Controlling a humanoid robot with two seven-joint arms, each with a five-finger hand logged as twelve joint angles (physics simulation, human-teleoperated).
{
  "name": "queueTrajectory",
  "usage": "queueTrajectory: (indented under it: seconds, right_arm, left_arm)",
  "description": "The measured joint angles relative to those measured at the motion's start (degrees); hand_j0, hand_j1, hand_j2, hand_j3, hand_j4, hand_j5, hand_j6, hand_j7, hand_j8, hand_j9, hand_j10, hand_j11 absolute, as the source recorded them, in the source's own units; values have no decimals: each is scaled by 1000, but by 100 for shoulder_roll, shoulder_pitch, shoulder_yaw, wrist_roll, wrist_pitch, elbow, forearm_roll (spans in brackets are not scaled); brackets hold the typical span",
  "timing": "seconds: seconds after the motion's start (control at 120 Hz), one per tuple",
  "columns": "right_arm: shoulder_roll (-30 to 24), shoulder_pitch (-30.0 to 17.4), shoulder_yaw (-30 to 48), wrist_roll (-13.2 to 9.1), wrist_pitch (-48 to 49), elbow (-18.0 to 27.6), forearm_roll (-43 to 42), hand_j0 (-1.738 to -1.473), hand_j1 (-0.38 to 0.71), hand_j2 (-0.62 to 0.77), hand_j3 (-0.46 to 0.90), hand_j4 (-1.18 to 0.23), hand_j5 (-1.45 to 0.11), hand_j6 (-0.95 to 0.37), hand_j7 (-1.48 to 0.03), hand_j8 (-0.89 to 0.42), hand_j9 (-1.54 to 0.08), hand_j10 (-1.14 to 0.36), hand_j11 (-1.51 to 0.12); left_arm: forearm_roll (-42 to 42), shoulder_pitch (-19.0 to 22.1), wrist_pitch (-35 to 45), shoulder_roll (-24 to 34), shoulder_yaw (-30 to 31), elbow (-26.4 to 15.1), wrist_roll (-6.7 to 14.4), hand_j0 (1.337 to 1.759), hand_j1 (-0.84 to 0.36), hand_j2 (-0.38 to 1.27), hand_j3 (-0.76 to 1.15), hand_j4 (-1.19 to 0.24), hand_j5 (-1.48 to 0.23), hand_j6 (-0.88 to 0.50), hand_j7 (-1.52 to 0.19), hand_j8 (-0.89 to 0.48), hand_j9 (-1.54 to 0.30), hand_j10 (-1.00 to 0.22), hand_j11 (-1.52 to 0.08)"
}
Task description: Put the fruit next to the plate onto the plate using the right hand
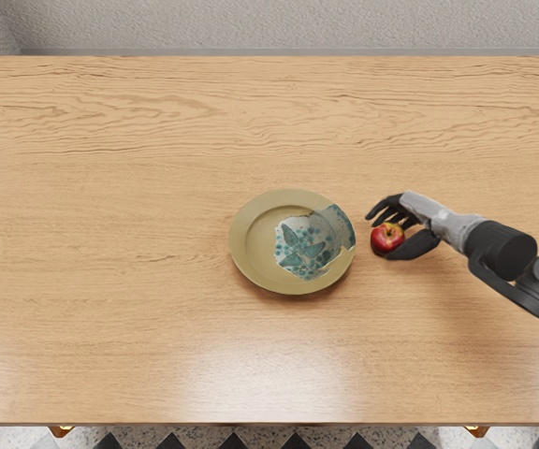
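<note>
A small red apple [386, 237] lies on the wooden table just right of a round olive-yellow plate [251, 238] with a teal leaf pattern. My right hand [396, 229] reaches in from the right edge and cups the apple, dark fingers curving over its top and the thumb below it. The fingers look loosely curled around the fruit, which still rests on the table. The apple and the plate rim are a short gap apart. No left arm shows.
The wooden table [157, 140] fills the view, with its back edge against a grey wall and its front edge near the bottom. My right forearm [503, 257] lies low over the table at the right.
</note>
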Motion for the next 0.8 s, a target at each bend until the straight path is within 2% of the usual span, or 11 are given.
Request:
queueTrajectory:
  seconds: [0.05, 0.425, 0.8]
  right_arm:
    - [-20, 8, 3, 1, 61, 1, 2, -1657, 227, -43, 0, -501, -644, -489, -646, -395, -649, -497, -649]
    - [-250, 27, 353, -3, 689, 0, 65, -1657, 251, 90, 0, -559, -752, -477, -738, -387, -744, -559, -745]
    - [-442, 43, 1040, -27, 1673, 5, 361, -1658, 254, 116, 0, -565, -761, -488, -746, -394, -744, -564, -753]
  left_arm:
    - [0, 0, 0, 0, 0, 0, -1, 1658, 341, 2, 0, -7, -9, -7, -9, -7, -9, -7, -9]
    - [0, 0, 0, 0, 0, 0, -1, 1658, 341, 2, 0, -7, -9, -8, -9, -8, -9, -7, -9]
    - [0, 0, 0, 0, 1, 0, 0, 1658, 341, 2, 0, -7, -9, -8, -9, -8, -9, -7, -9]
